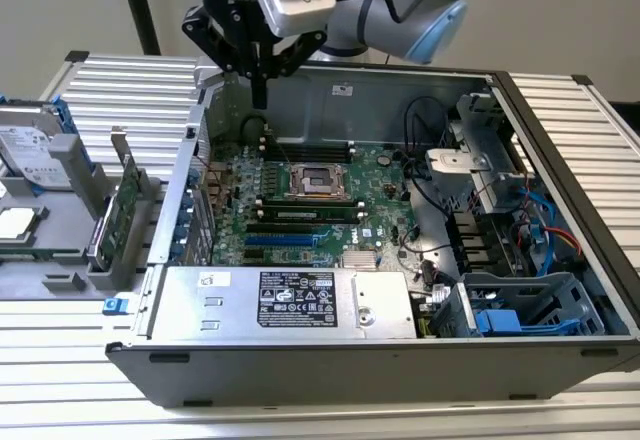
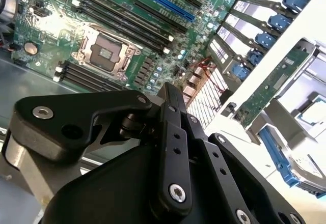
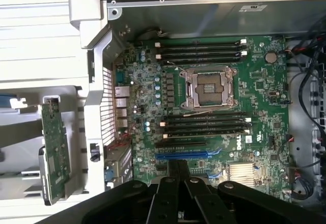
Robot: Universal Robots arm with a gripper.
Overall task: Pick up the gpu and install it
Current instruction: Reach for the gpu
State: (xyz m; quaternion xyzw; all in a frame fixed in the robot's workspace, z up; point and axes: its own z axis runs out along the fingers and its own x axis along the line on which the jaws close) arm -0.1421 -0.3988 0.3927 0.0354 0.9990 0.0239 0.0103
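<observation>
One gpu (image 1: 124, 205), stood on edge in the grey holder (image 1: 60, 265) outside the PC case (image 1: 350, 375), at the exterior view's left. Not touched. My gripper (image 1: 259, 102) hangs over the far corner of the motherboard (image 1: 375, 170), just inside the open case, well apart from the gpu. Fingers (image 3: 174, 169) pressed together, nothing btwn them. CPU socket (image 3: 210, 86) open, approx mid-board.

Green gpu (image 1: 120, 210) upright in grey rack (image 1: 50, 272)
</observation>
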